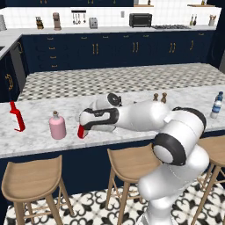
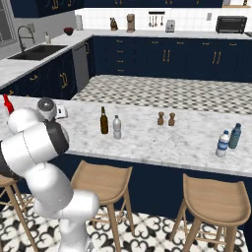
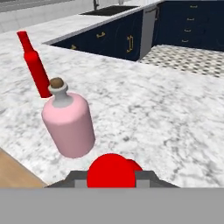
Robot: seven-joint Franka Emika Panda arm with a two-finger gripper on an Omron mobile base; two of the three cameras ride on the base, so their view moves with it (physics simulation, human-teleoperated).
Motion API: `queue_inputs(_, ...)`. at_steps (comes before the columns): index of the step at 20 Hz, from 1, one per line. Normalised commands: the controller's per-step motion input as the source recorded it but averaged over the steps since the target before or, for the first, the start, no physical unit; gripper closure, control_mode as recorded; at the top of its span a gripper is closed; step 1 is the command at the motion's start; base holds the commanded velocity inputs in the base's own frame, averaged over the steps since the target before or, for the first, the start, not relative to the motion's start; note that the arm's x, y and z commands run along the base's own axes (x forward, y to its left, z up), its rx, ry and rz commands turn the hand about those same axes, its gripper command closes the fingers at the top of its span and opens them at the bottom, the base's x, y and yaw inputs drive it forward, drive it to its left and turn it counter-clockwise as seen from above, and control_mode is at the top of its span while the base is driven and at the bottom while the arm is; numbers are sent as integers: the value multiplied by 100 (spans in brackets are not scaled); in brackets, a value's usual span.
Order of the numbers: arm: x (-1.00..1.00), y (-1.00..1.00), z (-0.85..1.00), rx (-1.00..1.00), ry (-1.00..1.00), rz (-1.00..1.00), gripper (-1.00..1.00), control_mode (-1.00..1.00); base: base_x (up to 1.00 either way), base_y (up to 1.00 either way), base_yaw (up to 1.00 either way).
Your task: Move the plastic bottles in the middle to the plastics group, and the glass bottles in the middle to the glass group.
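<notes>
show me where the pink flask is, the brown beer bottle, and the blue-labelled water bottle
pink flask (image 3: 70, 124), hand view, on its rounded body.
brown beer bottle (image 2: 104, 123), right base view, on its lower body.
blue-labelled water bottle (image 2: 222, 144), right base view, on its label.

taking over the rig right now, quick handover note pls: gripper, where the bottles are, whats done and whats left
Gripper: shut on the red bottle, low over the counter beside the pink flask.
Glass group, left end: pink flask and another red bottle.
Middle: brown bottle and small clear bottle, untouched.
Plastics group, right end: water bottle and a teal bottle.
Done: nothing set down yet.
Left: release the red bottle here, brown bottle to glass, clear bottle to plastics.
</notes>
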Motion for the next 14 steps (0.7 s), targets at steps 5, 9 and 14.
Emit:
queue_inputs(5,40,32,10,-1,2,0,100,-100,0,0,0)
queue_inputs(9,13,0,2,0,4,0,100,-100,0,0,0)
queue_inputs(14,0,0,-23,0,8,0,100,-100,0,0,0)
